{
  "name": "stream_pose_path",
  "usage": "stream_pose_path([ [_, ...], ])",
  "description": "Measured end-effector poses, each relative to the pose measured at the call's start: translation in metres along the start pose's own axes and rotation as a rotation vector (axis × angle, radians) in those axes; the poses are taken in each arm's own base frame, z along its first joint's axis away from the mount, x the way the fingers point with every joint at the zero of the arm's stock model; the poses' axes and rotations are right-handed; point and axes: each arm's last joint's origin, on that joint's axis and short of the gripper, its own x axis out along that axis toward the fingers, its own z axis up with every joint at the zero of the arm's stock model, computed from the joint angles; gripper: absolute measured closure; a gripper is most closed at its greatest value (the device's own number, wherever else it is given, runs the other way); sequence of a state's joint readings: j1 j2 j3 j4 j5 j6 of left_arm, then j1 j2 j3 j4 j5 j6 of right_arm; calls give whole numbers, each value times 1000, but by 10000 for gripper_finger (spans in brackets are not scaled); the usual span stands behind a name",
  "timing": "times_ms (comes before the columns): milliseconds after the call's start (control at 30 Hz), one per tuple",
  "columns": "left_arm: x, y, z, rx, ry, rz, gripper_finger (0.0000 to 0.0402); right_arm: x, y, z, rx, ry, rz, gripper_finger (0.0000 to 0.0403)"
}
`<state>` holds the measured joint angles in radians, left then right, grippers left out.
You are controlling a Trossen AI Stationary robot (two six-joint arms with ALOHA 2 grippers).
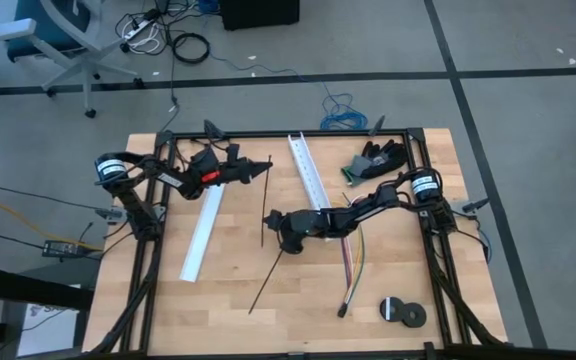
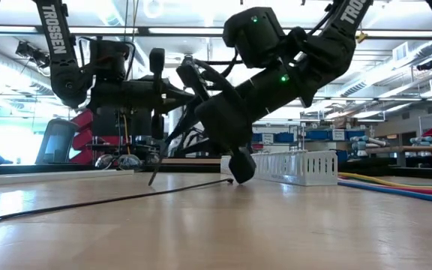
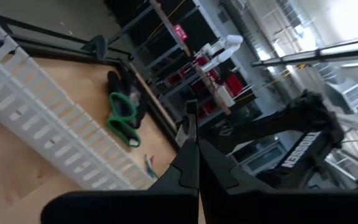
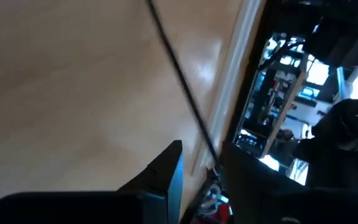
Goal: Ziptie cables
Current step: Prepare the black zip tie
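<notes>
Zipties [image 1: 268, 275] lie black and thin at the table's [image 1: 238, 320] middle, where we see our right tool [image 1: 273, 222] low, fingers narrowly parted around one strip without gripping it. Cables [image 1: 353, 262] rest just right of it. Our left tool [image 1: 265, 167] hovers near the middle, closed on another thin strip.

My right end effector [image 1: 271, 222] covered the far end of the ziptie [image 1: 268, 275] in the high view; contact there could not be read. In my right wrist view the ziptie ran off the frame's top edge. The cables [image 1: 354, 262] were too thin to tell whether their strands were tied. Left end effector [image 1: 264, 168]: fingertip contents too small to tell.
</notes>
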<state>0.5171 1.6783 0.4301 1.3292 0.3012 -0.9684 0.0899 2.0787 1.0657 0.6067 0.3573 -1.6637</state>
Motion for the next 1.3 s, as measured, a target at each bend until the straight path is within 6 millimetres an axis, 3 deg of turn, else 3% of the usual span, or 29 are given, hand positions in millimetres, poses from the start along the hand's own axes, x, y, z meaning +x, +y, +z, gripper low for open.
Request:
stream_pose_path([
  [533,3,-7,-7,-10,1,-20,401,4,2,-4,4,-88,-19,342],
  [867,12,-14,-1,6,-8,-61,401,5,4,-5,16,-69,4,357],
  [1000,12,-13,-1,24,-7,-61,401,4,4,-3,108,-62,12,394],
  [1100,12,-13,-1,55,-8,-61,401,4,5,-2,189,-54,18,399],
  [1300,12,-14,-1,289,5,-79,401,6,4,-14,555,-38,25,402],
])
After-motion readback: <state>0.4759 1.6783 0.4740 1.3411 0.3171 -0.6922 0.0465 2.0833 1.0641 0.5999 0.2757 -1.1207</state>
